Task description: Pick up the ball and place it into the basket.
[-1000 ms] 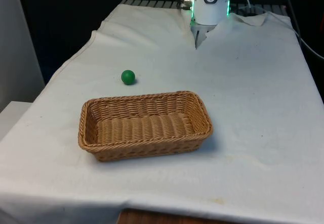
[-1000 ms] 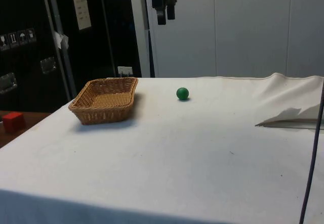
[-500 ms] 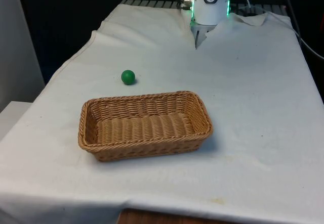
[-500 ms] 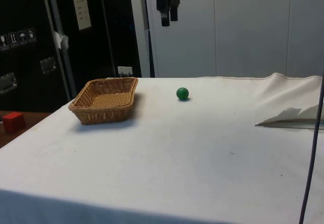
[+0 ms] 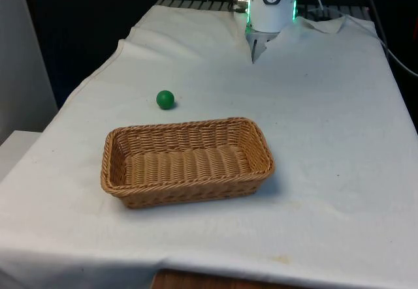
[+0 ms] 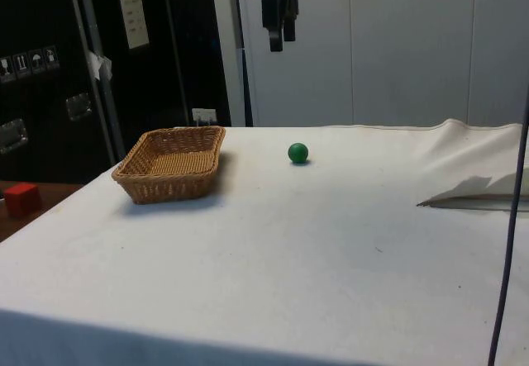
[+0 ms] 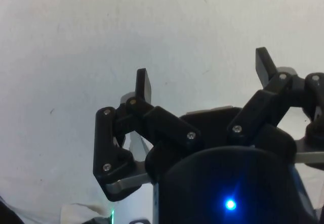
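Nothing of the task is judged done. The pincer (image 6: 280, 42) is seen high above the table (image 6: 331, 242), fingers spread wide apart, nothing held between them. One green ball (image 6: 297, 153) is counted, lying on the cloth well below the pincer and almost under it, slightly to one side. One wicker basket (image 6: 172, 164) is counted, empty, well below the pincer and further off than the ball, apart from it. Left to be done, by this reading: descent, grasp, lift, carry over the basket, release.
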`<state>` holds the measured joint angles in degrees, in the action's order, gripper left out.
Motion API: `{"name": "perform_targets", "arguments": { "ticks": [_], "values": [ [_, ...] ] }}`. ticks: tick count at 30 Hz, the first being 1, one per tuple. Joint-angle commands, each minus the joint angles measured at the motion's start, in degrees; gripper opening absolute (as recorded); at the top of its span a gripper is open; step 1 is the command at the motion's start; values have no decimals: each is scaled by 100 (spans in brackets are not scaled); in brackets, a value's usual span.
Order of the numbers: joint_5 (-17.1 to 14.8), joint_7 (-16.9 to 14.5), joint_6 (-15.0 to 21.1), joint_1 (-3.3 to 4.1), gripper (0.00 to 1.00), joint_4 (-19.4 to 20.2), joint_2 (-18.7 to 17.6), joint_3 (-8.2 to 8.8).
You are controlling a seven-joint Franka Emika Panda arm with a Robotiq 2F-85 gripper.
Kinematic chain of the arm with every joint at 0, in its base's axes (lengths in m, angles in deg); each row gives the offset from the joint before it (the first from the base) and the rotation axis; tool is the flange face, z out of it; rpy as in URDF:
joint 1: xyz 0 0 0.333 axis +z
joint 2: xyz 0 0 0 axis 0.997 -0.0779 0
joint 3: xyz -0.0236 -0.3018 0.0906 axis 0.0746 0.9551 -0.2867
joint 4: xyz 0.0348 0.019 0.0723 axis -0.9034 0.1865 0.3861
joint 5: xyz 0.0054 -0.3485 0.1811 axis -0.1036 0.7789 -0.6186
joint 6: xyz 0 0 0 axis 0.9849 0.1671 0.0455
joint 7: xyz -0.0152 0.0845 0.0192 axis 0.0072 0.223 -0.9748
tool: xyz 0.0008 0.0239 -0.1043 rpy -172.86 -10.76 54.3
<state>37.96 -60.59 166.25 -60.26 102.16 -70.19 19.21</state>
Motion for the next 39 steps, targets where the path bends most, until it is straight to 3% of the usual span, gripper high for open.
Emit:
{"name": "perform_targets", "arguments": {
  "ticks": [1, 8, 9, 10, 17, 18, 26, 28, 29, 34, 35, 36, 39],
  "values": [
    [-86, -92, 40, -11, 100, -6, -40, 29],
    [-252, -338, 264, -23, 100, -6, -275, 195],
    [-172, -258, 223, -6, 100, -6, -252, 183],
    [-298, -413, 321, -23, 100, 0, -344, 241],
    [-550, -699, 516, -46, 100, 11, -567, 390],
    [-470, -625, 476, -23, 100, -6, -561, 390],
    [-1272, -1346, 705, -92, 100, 0, -1020, 561],
    [-1197, -1278, 699, -57, 100, -11, -1026, 590],
    [-1438, -1478, 739, -109, 100, -11, -1129, 584],
    [-1965, -1914, 808, -149, 100, -46, -1473, 647],
    [-1833, -1799, 796, -97, 100, -46, -1450, 688],
    [-2040, -1982, 814, -155, 100, -57, -1524, 659],
    [-2257, -2166, 814, -160, 100, -92, -1662, 699]
  ]
}}
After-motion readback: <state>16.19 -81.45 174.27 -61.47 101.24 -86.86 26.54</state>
